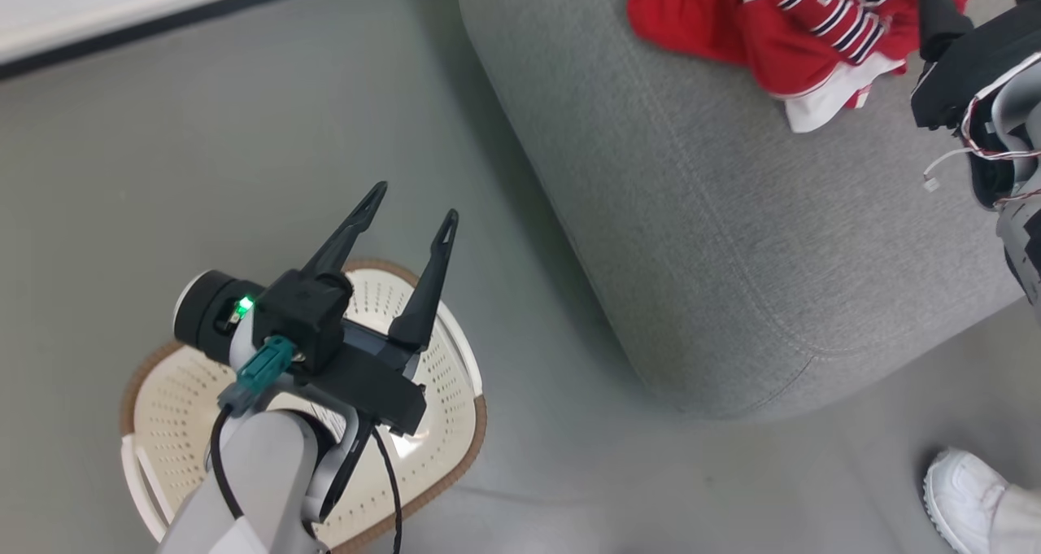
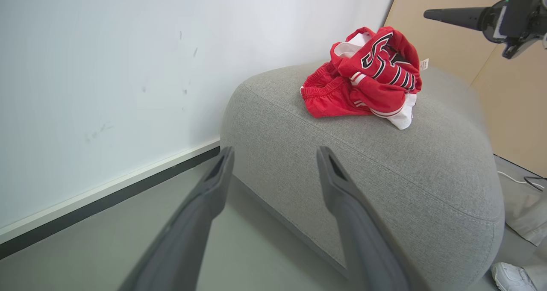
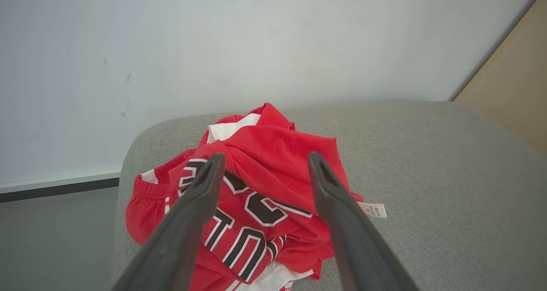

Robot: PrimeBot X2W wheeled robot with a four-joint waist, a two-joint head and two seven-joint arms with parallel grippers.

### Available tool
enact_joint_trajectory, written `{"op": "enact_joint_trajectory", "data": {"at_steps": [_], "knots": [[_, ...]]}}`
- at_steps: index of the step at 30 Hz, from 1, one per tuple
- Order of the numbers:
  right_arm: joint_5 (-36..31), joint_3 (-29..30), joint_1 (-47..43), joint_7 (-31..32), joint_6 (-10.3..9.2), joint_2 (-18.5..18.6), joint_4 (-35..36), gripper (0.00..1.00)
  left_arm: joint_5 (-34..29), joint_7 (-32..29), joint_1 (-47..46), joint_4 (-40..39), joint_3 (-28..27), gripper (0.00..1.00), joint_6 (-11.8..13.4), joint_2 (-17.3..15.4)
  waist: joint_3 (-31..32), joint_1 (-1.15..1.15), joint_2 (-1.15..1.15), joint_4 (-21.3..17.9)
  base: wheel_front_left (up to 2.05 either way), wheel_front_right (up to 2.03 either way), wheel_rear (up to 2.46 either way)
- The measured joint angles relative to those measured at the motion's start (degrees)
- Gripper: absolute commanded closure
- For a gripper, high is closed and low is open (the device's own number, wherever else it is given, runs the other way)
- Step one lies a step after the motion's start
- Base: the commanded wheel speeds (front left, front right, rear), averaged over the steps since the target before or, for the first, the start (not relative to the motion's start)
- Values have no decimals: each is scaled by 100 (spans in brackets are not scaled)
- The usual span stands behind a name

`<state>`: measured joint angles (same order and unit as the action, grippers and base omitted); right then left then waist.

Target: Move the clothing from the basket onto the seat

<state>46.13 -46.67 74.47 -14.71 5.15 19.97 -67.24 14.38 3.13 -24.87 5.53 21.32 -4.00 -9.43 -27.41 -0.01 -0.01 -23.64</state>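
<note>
Two red garments lie bunched together on the grey seat [image 1: 691,253]. One is a plain red piece [image 1: 683,9], the other a jersey [image 1: 821,17] with navy-white lettering and white trim. My right gripper [image 3: 265,158] hovers open just above the jersey [image 3: 252,214], with nothing between its fingers. The cream basket [image 1: 163,407] with its brown rim stands on the floor at the lower left. My left gripper [image 1: 414,202] is open over it, holding nothing. From the left wrist, the clothing [image 2: 367,81] sits on top of the seat [image 2: 384,175].
A person's white shoe [image 1: 964,497] stands on the floor by the seat's near corner. A white wall with a dark baseboard [image 1: 122,37] runs behind. Grey floor [image 1: 244,172] separates the basket from the seat.
</note>
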Motion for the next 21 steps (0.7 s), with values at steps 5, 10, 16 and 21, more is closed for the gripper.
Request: {"op": "enact_joint_trajectory", "data": {"at_steps": [5, 10, 16, 21], "knots": [[-30, -18, -52, 0, 43, -94, 37, 0, 90, 233, 120, 189, -216, 0, 152, 71, 396, 0, 0, 18, 0, 0, 0], [-29, -9, -373, 0, 90, -160, 65, 0, 315, 465, 379, 363, -455, 0, 294, 119, 871, 0, 0, 139, 0, 0, 0], [-29, -13, -785, 0, 121, -305, 263, 0, 466, 695, 775, 471, -756, 0, 460, 167, 1297, -1, 0, 373, 0, 0, 0], [-30, -20, -1142, 0, 142, -469, 530, 0, 652, 787, 1163, 535, -984, 0, 571, 136, 1608, 0, 0, 619, 0, 0, 0]]}}
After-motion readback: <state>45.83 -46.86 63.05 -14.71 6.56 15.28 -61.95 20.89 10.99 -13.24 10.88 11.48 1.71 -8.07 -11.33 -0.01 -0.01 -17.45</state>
